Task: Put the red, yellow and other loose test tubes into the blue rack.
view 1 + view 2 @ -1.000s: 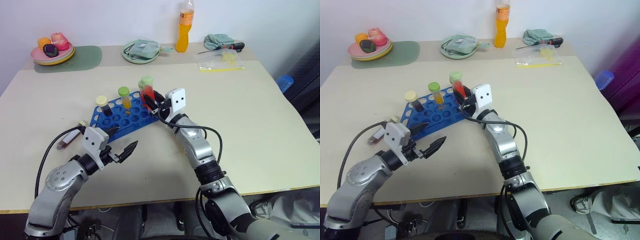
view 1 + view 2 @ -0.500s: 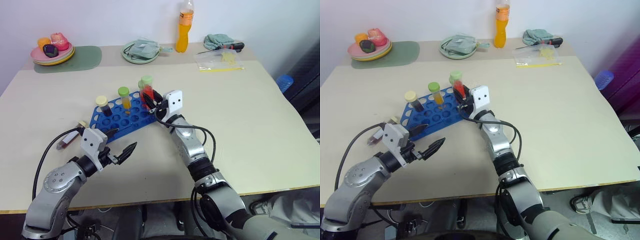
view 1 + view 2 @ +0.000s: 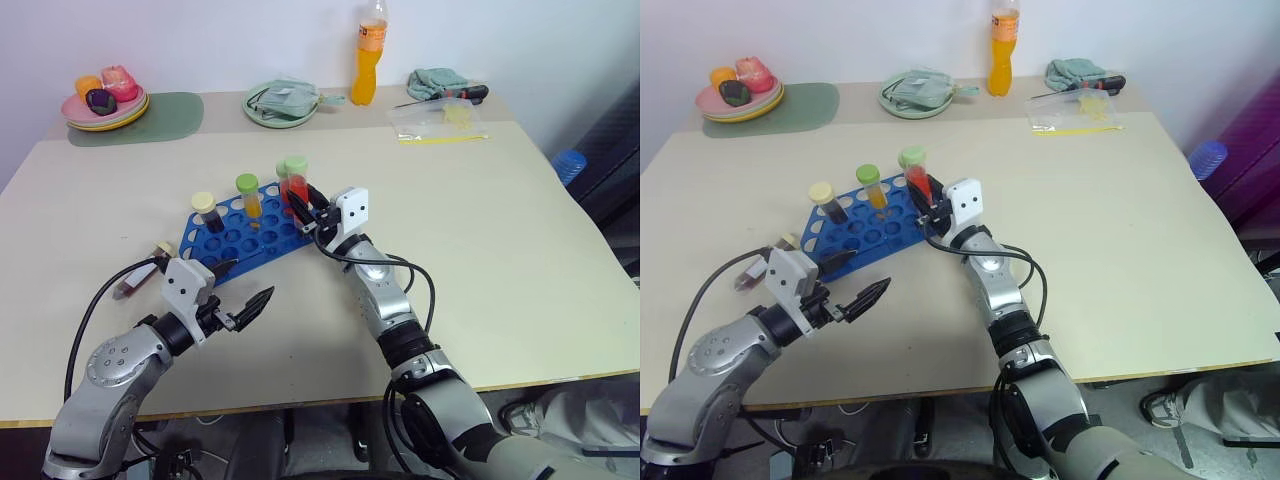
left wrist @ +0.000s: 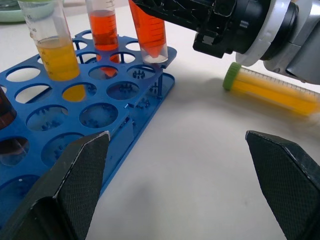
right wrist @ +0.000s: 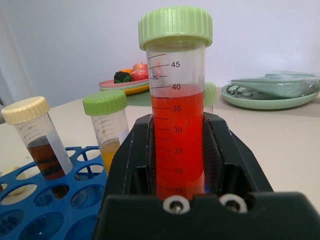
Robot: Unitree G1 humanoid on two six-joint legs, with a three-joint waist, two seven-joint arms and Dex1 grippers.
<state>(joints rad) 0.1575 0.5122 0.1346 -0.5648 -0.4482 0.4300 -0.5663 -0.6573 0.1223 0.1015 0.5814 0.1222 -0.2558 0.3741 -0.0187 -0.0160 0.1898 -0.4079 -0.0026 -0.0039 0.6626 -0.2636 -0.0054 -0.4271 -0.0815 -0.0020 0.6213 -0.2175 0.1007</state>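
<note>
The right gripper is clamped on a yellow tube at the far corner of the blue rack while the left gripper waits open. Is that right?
Not quite: the tube in the right gripper is the red tube, as the right wrist view shows. The rest stands: it is at the far corner of the blue rack, and the left gripper waits open.

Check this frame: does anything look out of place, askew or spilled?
Two tubes lie on their sides on the table instead of standing in the blue rack: a yellow tube just beside the rack, and a dark tube off its left end. No spill is visible.
</note>
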